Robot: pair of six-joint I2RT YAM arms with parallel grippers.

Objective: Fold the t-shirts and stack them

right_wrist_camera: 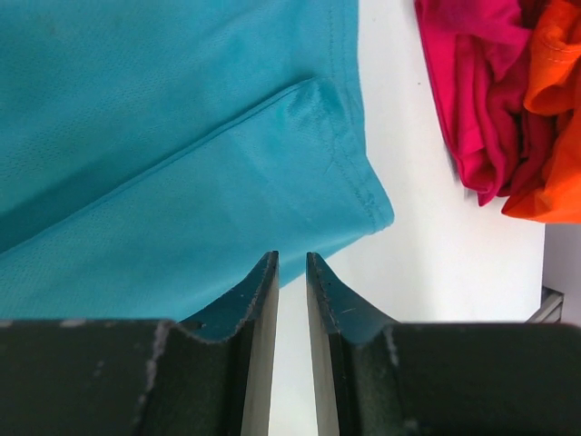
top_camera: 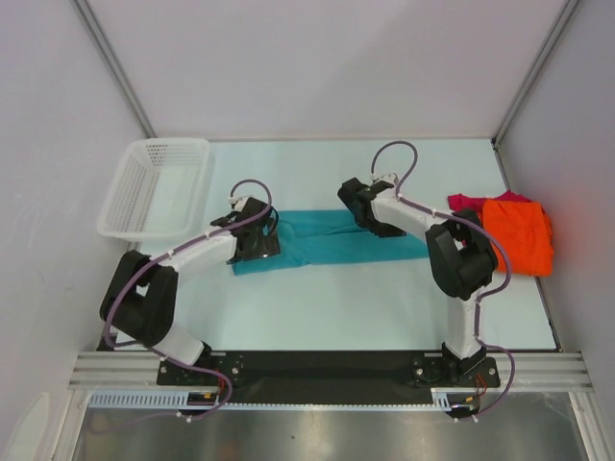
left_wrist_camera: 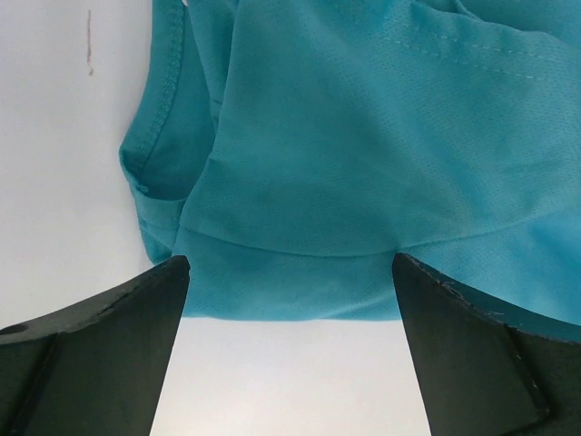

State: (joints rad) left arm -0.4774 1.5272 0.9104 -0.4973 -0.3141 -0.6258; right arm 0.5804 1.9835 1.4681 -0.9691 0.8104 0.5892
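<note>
Mid-fold: teal shirt [top_camera: 327, 246] lies across the bench [top_camera: 384, 307], left claw [left_wrist_camera: 290, 265] gaping over its 9 o'clock end, right claw [right_wrist_camera: 292, 259] near-closed at a hem toward 3 o'clock, grip unclear; next likely needs both ends pinched.

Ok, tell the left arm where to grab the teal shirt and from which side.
Grip the teal t-shirt at its left end, on the layered edge between the fingers of the open left gripper. Come from the left, low along the table, one finger sliding under: it lies flat in a folded strip, so likely only an edge offers a pinch.
</note>
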